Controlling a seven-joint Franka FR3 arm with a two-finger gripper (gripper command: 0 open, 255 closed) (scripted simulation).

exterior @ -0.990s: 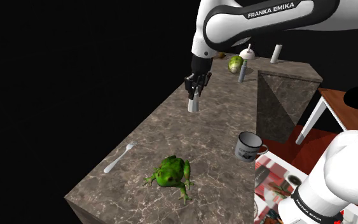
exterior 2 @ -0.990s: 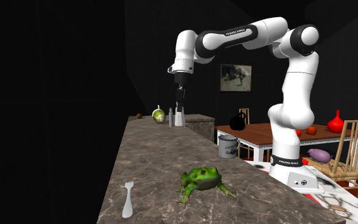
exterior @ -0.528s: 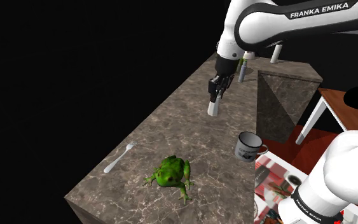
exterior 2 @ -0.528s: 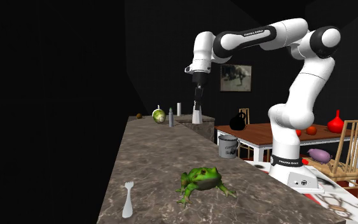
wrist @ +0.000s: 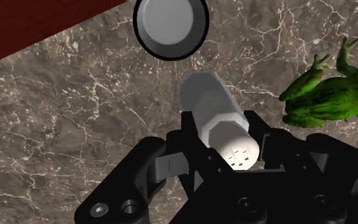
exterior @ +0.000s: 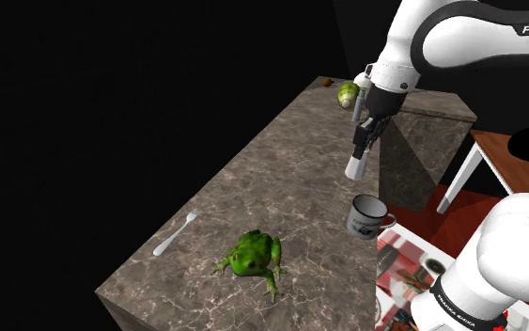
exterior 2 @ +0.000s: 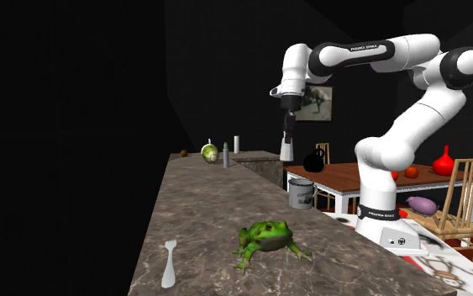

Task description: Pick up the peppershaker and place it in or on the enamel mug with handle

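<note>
**End effector** [exterior: 363, 141]: black fingers clamped on the upper part of the peppershaker, one on each side. It hangs in the air above the enamel mug, and the white arm reaches in from beyond the mug.

**Peppershaker** [wrist: 214, 111]: pale grey cylinder, lifted clear of the surface and well above the mug.
- Long axis: close to upright. The slight lean in the shoulder view may be the camera's.
- Heading: holed cap at the top, in the grip; plain base pointing down toward the mug's side of the surface.

**Enamel mug** [exterior: 366, 216]: white with a dark rim, upright with its mouth open, at the edge of the surface. In the wrist view its round mouth lies just past the shaker's base, not squarely under it. How far off centre is hard to judge from these angles.

**Change noted:** over the last second the end effector carries the shaker from far beyond the mug to a spot almost above it. The grip is unchanged and the mug has not moved.

**Meaning for the task:** pick-up is done and the carry nearly so. By this reading, what remains is a short centring move, a descent and a release.

**Surface** [exterior: 272, 179]: dark veined marble.

**Frog figure** [exterior: 251, 254]: green, on the surface, apart from the mug.

**Fork** [exterior: 176, 233]: lying farther from the mug than the frog figure.
</note>
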